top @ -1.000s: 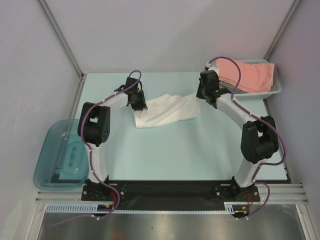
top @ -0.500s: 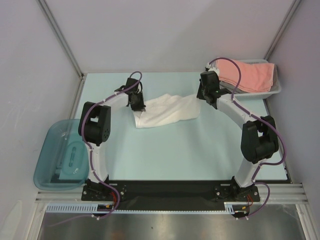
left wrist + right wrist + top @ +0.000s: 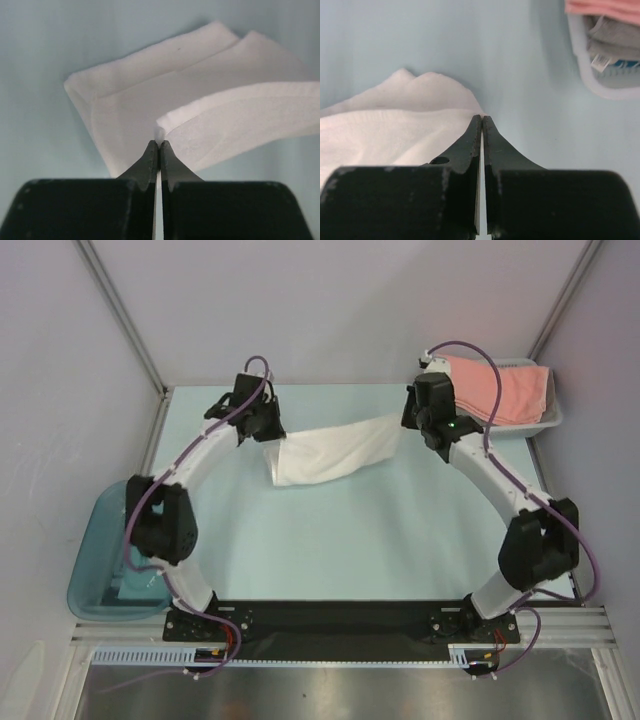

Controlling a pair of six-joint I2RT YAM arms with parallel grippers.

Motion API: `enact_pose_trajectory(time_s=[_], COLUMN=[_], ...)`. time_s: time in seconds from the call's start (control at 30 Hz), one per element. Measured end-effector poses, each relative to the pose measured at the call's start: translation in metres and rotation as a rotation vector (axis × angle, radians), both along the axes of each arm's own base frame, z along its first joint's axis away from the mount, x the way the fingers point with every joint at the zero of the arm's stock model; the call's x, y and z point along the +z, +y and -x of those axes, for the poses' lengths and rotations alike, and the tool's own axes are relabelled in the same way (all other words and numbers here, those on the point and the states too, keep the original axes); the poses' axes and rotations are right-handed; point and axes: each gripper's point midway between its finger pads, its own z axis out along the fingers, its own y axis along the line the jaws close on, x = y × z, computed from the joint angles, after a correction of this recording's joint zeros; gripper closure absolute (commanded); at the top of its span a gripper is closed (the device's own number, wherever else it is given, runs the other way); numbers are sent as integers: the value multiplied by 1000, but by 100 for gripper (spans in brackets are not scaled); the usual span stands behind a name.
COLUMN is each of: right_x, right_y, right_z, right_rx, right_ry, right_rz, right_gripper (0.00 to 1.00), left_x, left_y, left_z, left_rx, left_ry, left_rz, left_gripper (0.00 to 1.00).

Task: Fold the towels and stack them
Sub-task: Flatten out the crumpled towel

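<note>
A white towel (image 3: 335, 450) hangs stretched between my two grippers above the table's far half. My left gripper (image 3: 271, 434) is shut on its left corner; in the left wrist view the tips (image 3: 160, 143) pinch that corner, and the rest of the white towel (image 3: 200, 100) lies folded over itself below. My right gripper (image 3: 407, 423) is shut on the right corner, with the white towel (image 3: 395, 130) running left from the tips (image 3: 483, 118). A salmon-pink towel (image 3: 510, 390) lies over a grey towel (image 3: 612, 40) in the white basket (image 3: 600, 82).
The white basket (image 3: 545, 422) stands at the back right, close to my right wrist. A teal tub (image 3: 100, 570) sits off the table's left edge beside the left arm's base. A bit of light blue cloth (image 3: 626, 65) and a white label show in the basket.
My left gripper has shut on the white towel's left corner. Both grippers have moved up, drawing the towel out into a band between them.
</note>
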Motion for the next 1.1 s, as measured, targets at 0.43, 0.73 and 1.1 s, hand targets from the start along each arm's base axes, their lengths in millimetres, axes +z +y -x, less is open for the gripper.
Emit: enact_pose_trajectory(time_s=[0.43,0.73,1.1], right_x=[205,338,436], right_y=[23,1,-23], right_z=[118,201,266], right_rx=[208,248,337], right_ry=[-479,-765,-1001], right_rz=[-3,-96,-220], right_gripper=[100,100,100], left_x=[263,413,518], left_y=[8,39,49], left_z=[133,225,282], left_rx=[-83,-105,-188], left_ry=[-585,-929,-1187], left_rz=[82,223,387], left_gripper=[100,100,100])
